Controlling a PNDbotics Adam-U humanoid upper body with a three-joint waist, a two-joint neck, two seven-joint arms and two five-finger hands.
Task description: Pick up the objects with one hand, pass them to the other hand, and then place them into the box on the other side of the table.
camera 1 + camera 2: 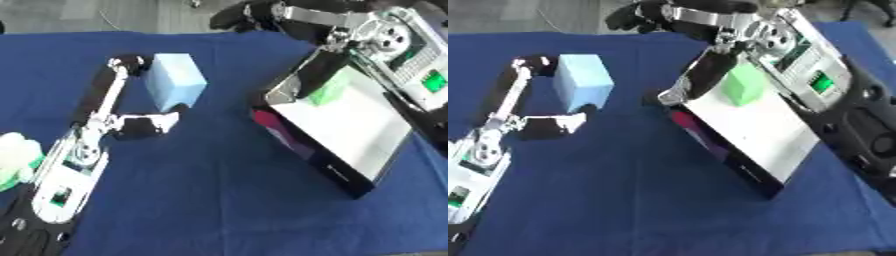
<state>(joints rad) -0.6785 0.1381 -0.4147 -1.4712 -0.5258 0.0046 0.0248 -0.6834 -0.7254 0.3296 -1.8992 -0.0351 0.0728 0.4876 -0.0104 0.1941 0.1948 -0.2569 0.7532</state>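
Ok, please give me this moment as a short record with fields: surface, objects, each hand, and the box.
surface: blue tablecloth
left hand: fingers and thumb closed on the light blue block
light blue block: held above the cloth, left side
right hand: over the box, fingers spread, not on the green block
box: white inside, dark sides, on the right side, tilted
other: pale objects at the left edge, unclear

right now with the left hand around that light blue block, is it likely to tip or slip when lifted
The light blue block looks rigid with flat faces, so it probably won't flex or roll. It is about as tall as it is wide, so it probably won't tip easily. The left hand has a finger and the thumb on opposite sides of it; those smooth faces might slip.
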